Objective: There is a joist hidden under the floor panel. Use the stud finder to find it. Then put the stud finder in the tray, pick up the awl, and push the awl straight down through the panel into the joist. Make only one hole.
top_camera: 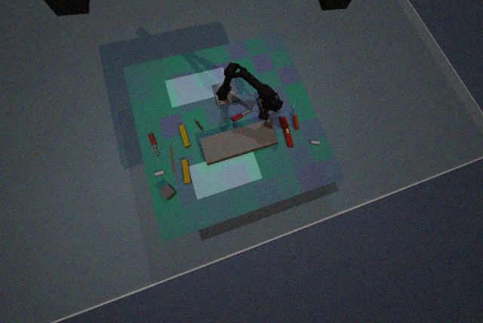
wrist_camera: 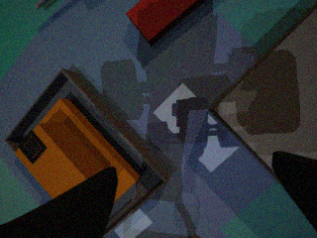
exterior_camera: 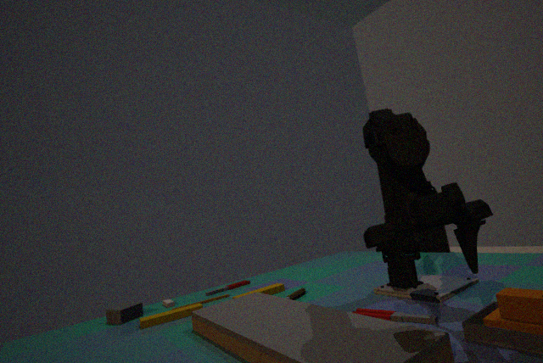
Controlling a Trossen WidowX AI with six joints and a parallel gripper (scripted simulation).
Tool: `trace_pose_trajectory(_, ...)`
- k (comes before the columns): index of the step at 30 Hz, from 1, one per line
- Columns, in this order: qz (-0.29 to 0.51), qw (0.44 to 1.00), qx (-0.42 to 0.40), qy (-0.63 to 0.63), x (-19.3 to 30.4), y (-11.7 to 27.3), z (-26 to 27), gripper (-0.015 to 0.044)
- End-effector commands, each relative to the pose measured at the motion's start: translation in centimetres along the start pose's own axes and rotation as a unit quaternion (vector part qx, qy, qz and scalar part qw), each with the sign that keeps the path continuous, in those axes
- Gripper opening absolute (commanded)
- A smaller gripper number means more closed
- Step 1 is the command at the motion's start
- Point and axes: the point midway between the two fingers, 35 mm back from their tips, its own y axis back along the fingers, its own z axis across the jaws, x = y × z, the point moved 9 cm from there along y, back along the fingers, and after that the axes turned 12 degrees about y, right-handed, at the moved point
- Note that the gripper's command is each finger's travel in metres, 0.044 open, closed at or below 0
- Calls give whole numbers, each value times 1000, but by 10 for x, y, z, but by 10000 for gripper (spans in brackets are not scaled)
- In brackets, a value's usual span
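The orange stud finder (exterior_camera: 519,306) (wrist_camera: 79,144) lies inside the dark-walled tray (exterior_camera: 504,337) (wrist_camera: 119,126); in the top view the arm mostly hides both. My gripper (wrist_camera: 193,167) is wide open and empty, above the floor between the tray and the panel's near corner. The left finger overlaps the tray's lower part in the wrist view. The floor panel (top_camera: 238,142) (exterior_camera: 263,319) (wrist_camera: 309,74) is a flat grey-brown slab; the joist is hidden. A thin tool with a brown handle (top_camera: 199,124) (exterior_camera: 297,293), seemingly the awl, lies beside the panel's far-left corner.
A red-handled tool (top_camera: 236,117) (exterior_camera: 375,314) lies between the arm base and panel. A red bar (top_camera: 286,132) (wrist_camera: 163,17) and an orange-handled tool (top_camera: 296,122) lie right of the panel. Yellow bars (top_camera: 184,135) (top_camera: 186,171) and a small block (top_camera: 167,191) lie left.
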Motion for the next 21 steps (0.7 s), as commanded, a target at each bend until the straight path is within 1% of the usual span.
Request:
trace_pose_trajectory(1,9,979,26,-200,35,5,-57,440)
trace_pose_trajectory(3,9,956,38,-292,53,9,-81,440)
trace_pose_trajectory(6,7,904,54,-425,85,15,-113,440)
trace_pose_trajectory(10,1,805,74,-589,132,25,-147,440)
trace_pose_trajectory(15,-11,639,94,-764,199,38,-176,440)
trace_pose_trajectory(21,-32,392,108,-913,284,55,-188,440)
